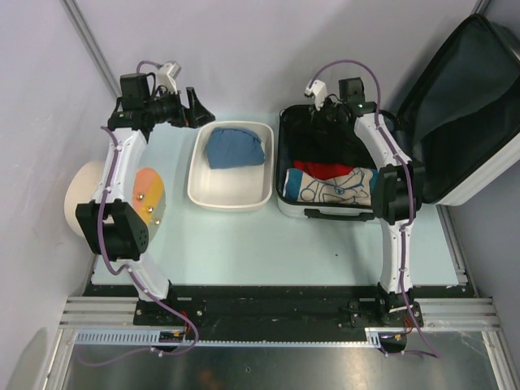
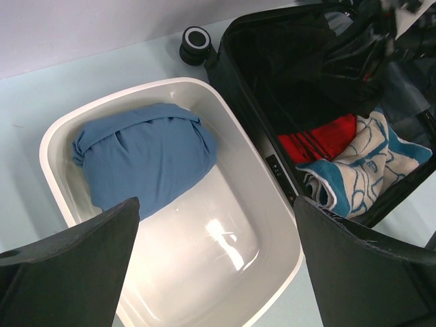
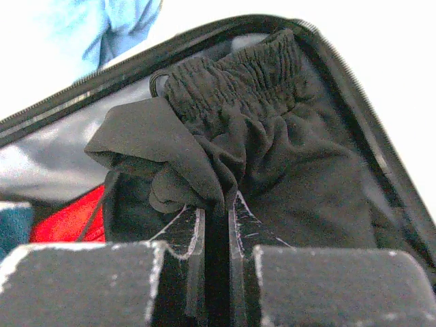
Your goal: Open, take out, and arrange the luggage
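We see the luggage [image 1: 325, 213] lying open on the right half of the table [image 1: 309, 244], its lid [image 1: 463, 106] thrown back and leaning up to the right, dark lining showing. Its base sits just beside the tub [image 1: 231, 197], and from the left wrist we see one wheel [image 2: 196, 42] at the far corner. Inside the base lie a red cloth [image 1: 325, 169] and, nearer the front wall, a teal and cream towel [image 1: 333, 188]. The right gripper [image 1: 329, 110] reaches into the far end of the base. In its wrist view its fingers [image 3: 187, 231] stand almost together, and we see a fold of the black garment [image 3: 272, 157] pinched between them, its gathered waistband bunched above. The left gripper [image 1: 197, 110] hangs beyond the tub's far left corner with its fingers [image 2: 82, 259] spread wide and nothing between them; its camera looks down into the tub. A bundled blue cloth [image 2: 143, 153] rests in the tub's far end, the near end bare. At the far left of the table, a cream cylinder [image 1: 85, 195] with an orange end lies partly behind the left arm.
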Robot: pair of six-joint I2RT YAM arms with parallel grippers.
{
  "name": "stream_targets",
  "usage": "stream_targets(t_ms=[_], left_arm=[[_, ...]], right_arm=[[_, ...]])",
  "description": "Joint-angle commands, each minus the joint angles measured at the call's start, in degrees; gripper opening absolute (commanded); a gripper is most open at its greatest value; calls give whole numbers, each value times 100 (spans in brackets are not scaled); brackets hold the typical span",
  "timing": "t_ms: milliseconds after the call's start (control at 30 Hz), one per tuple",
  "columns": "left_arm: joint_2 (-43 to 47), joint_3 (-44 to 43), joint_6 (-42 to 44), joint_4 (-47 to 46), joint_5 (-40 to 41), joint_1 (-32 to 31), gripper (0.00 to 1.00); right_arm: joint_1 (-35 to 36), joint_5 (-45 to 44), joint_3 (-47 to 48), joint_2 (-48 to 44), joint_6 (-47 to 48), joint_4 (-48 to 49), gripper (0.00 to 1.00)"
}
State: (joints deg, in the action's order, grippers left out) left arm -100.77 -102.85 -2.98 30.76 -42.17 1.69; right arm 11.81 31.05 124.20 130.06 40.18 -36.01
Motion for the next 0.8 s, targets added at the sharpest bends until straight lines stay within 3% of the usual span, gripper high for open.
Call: stream_targets(t_ms=[0,167,367,767], left_arm=[[356,45,210,-106,-98,42,100],[383,89,132,-106,-116,164,100],[426,177,-27,-106,-221,392,100],[875,695,-27,-158,-274,779,100]], right_arm=[[-74,534,262,-806,-985,1183,0],[-74,735,289,-991,-1864,1868,0],[330,648,377,-1132,-2234,2396,0],[1787,-45,192,-1255,-1540,2608,0]])
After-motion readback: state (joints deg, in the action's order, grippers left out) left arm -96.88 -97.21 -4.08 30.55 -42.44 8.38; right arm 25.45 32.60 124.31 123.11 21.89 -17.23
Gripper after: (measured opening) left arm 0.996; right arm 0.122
